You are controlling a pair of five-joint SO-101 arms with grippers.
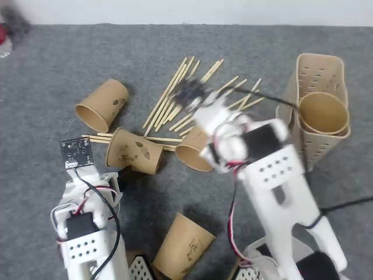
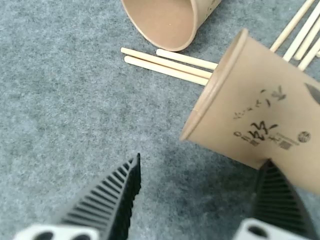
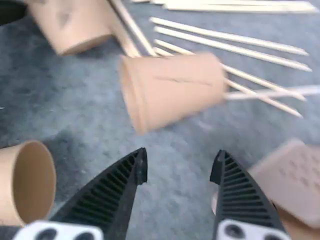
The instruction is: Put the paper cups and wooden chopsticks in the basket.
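High view: right arm [image 1: 265, 157] overlies middle paper cup [image 1: 189, 153], mouth end alone exposed, and covers part of chopstick spread [image 1: 169, 102]. Arm's forward end smeared. Bottom edge cuts near cup [image 1: 182, 249]. Wall of basket [image 1: 319, 67] hides nested cup [image 1: 322, 112] below rim. Top-left corner: dark object [image 1: 13, 23] blurred, unidentifiable. Left wrist view: printed cup [image 2: 250, 110] cut by right edge, hides chopstick ends [image 2: 165, 62].

The tan paper cup [image 2: 260, 110] that lies on its side carries dark brush-like characters, a few small lines of print and a round mark on its wall. None of it is legible.
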